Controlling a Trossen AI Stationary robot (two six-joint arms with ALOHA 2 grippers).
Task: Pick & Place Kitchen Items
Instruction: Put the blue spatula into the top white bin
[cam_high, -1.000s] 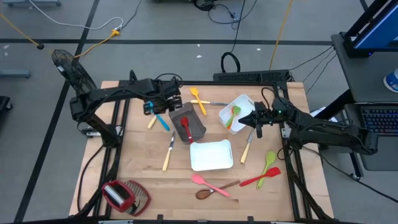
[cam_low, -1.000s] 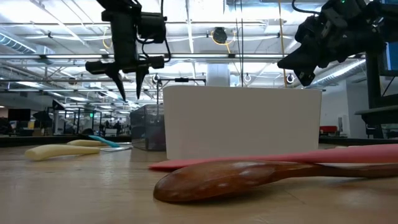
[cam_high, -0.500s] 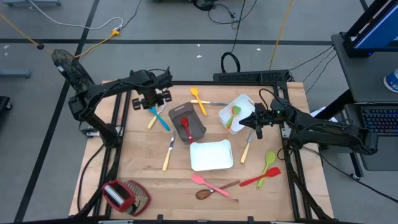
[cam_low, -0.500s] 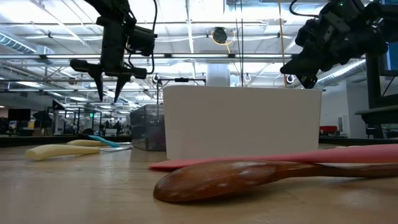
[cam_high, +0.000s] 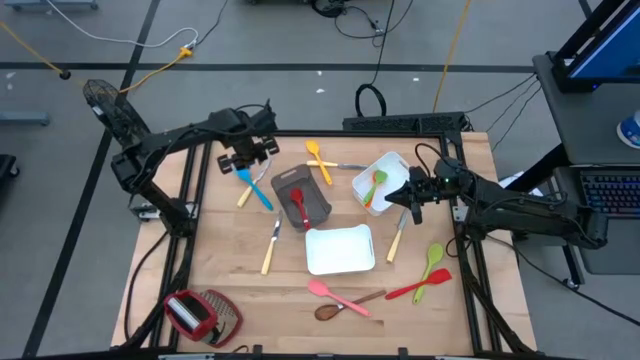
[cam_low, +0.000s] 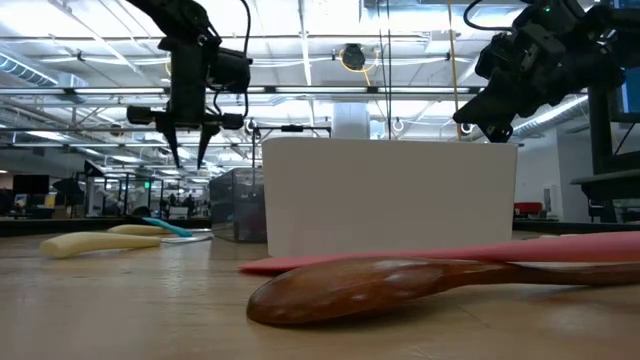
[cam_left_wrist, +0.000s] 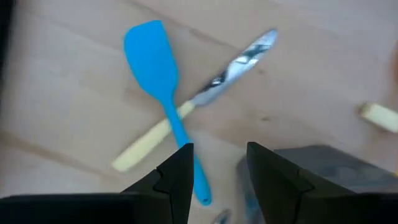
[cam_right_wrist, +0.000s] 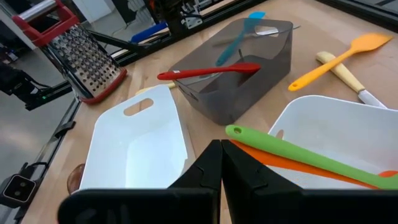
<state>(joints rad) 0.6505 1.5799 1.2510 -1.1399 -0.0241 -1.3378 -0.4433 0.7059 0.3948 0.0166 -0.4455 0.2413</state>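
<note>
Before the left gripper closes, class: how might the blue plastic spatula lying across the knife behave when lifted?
The blue plastic spatula looks thin, so probably light. Its blade may flex. It lies across the pale-handled metal knife, so lifting could nudge that. The left gripper hovers part open near its blade.

Two white trays (cam_high: 340, 250) (cam_high: 392, 168) and one grey bin (cam_high: 318, 200) sit on the surface. Utensils number about thirteen: four knives (cam_high: 270, 250), one orange, two green, two red, one blue, one yellow, one pink, one wooden.
</note>
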